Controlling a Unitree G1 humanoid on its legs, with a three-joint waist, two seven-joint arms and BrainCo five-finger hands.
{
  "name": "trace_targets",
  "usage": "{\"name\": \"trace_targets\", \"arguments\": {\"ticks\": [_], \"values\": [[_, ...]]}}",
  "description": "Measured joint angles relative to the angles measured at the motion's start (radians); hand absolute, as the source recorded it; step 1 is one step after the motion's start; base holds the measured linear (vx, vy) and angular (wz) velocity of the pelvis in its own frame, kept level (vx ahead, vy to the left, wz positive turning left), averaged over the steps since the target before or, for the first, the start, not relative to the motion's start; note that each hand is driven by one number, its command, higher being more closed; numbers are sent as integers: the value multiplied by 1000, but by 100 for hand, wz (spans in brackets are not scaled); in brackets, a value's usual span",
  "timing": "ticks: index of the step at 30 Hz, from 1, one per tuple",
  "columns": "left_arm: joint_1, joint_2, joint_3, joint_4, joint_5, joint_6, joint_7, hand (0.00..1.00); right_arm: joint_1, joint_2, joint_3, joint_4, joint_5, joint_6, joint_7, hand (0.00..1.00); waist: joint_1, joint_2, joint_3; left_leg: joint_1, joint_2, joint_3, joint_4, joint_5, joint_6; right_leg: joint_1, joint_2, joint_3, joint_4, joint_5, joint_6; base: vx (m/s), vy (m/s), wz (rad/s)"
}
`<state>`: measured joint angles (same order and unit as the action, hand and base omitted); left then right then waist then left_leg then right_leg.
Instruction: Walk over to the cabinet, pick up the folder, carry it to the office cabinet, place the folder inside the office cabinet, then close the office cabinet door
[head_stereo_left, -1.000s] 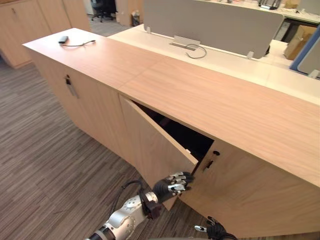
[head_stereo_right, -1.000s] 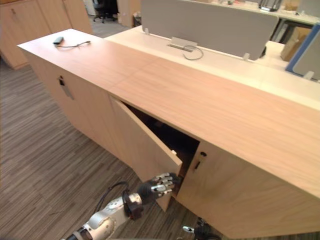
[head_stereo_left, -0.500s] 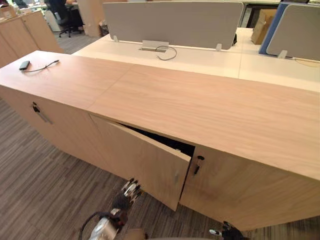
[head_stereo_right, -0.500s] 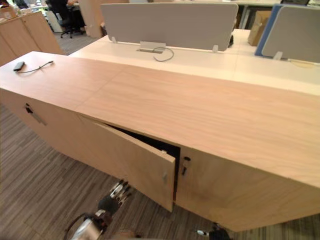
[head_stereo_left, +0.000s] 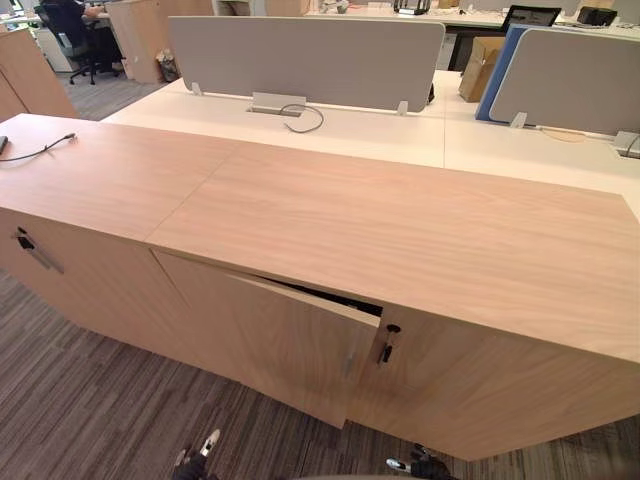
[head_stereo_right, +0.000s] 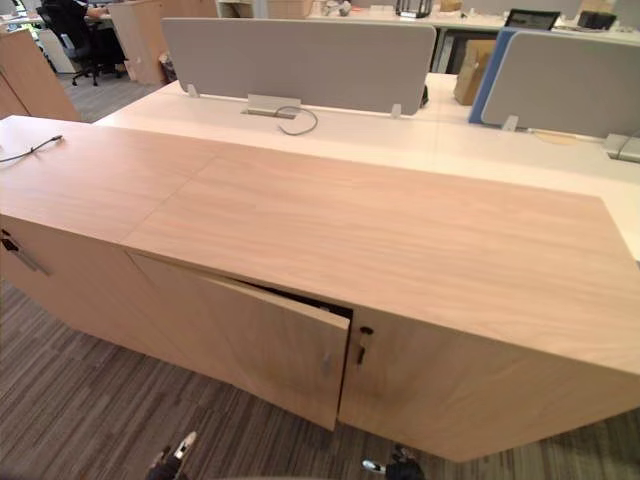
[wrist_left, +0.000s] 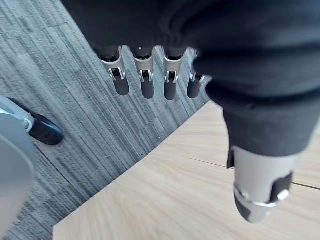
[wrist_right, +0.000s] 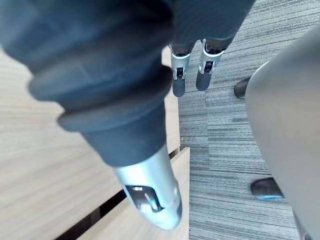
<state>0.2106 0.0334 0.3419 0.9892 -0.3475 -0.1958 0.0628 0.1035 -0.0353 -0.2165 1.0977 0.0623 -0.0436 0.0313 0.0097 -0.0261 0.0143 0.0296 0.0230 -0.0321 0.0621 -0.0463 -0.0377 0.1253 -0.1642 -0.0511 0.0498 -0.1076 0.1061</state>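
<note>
The long wooden office cabinet (head_stereo_left: 380, 220) stands in front of me. Its middle door (head_stereo_left: 290, 345) is ajar by a narrow dark gap along its top and right edge, beside a small dark key (head_stereo_left: 387, 342) on the neighbouring door. My left hand (head_stereo_left: 200, 455) hangs low over the carpet in front of that door, touching nothing. In the left wrist view its fingers (wrist_left: 146, 82) are straight and empty. My right hand (head_stereo_left: 415, 465) hangs low by the cabinet's right part; its fingers (wrist_right: 179, 75) are straight and hold nothing.
Grey carpet (head_stereo_left: 80, 400) lies before the cabinet. A metal handle (head_stereo_left: 35, 250) sits on the cabinet's left door and a black cable (head_stereo_left: 40, 150) on its top. Behind are white desks (head_stereo_left: 400, 130) with grey dividers (head_stereo_left: 300, 50), a cardboard box (head_stereo_left: 480, 65) and a seated person (head_stereo_left: 75, 20).
The view has swung round to face the cabinet. The door went from partly open to nearly closed. My left hand came off the door and dropped low.
</note>
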Motion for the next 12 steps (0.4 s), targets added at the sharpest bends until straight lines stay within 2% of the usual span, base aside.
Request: {"name": "trace_targets", "arguments": {"ticks": [7, 12], "values": [[8, -10, 53, 62, 25, 14, -72, 0, 6, 0, -39, 7, 0, 0, 7, 0, 2, -4, 1, 49, 20, 33, -82, 30, -4, -8, 18, 0, 0, 18, -6, 5, -18, -14], [8, -10, 78, 83, 24, 29, -81, 0, 6, 3, -40, 7, 0, 0, 9, 0, -1, -11, 1, 61, 15, 46, -134, 62, -2, -26, 13, 0, -7, 26, -4, -56, 21, -8]]}}
